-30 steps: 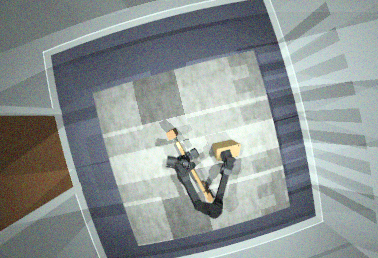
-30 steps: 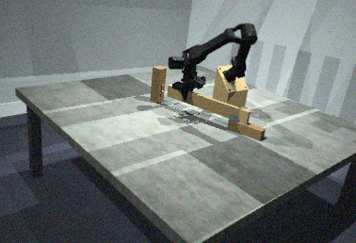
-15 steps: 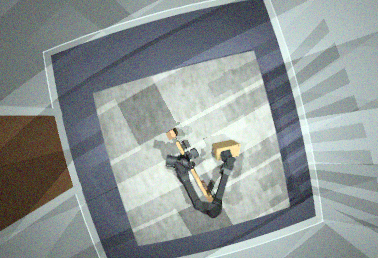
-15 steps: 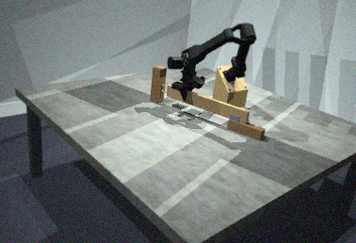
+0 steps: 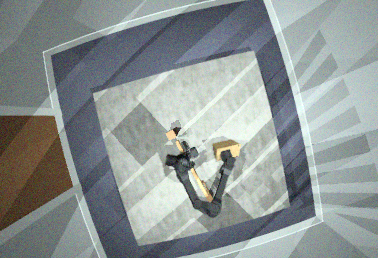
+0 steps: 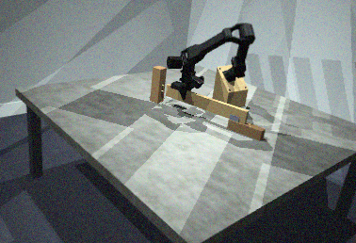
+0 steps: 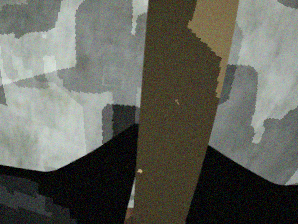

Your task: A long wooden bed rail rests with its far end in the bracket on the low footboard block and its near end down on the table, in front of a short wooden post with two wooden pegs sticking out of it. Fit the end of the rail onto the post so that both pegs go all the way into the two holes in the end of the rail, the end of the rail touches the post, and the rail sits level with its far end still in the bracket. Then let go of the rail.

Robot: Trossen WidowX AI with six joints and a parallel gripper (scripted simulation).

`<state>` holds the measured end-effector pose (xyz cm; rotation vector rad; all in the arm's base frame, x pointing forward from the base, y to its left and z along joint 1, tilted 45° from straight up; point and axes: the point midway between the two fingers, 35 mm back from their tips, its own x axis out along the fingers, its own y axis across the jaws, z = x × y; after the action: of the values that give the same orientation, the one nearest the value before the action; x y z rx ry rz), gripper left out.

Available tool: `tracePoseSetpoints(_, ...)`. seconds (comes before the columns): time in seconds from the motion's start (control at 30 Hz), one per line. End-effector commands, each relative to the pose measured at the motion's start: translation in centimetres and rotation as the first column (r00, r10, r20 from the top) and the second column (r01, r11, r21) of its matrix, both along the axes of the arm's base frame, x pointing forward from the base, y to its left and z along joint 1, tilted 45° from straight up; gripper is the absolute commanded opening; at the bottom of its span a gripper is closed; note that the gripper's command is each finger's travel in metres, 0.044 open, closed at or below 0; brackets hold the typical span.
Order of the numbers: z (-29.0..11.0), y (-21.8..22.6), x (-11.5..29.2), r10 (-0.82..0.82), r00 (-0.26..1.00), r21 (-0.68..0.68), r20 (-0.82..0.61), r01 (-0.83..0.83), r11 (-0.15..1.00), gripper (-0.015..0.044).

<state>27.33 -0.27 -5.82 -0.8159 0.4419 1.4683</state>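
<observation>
While clamped from above near its post-side end, long tan wooden bed rail held lifted off grey patterned counter, slanting from far end by low wooden footboard block up toward short upright wooden post. Black claw narrowed hard onto rail, fingers kept apart only by wood between them. Grip placed close to the mating end, likely for fine control of height and aim at the pegs. Rail end just beside post in exterior view; pegs too small to make out, contact not confirmed. Wrist view filled by rail face running lengthwise between dark jaws. Probably mid-alignment: seating and release not yet done.
</observation>
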Motion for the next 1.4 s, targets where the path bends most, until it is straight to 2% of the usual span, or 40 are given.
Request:
tracePoseSetpoints(0.0,0.01,-0.42,0.27,-0.005,1.0,-0.002,0.008,0.005,1.0,0.0)
tracePoseSetpoints(1.37,-0.82,-1.3,0.54,-0.005,1.0,-0.003,0.008,0.005,1.0,0.0)
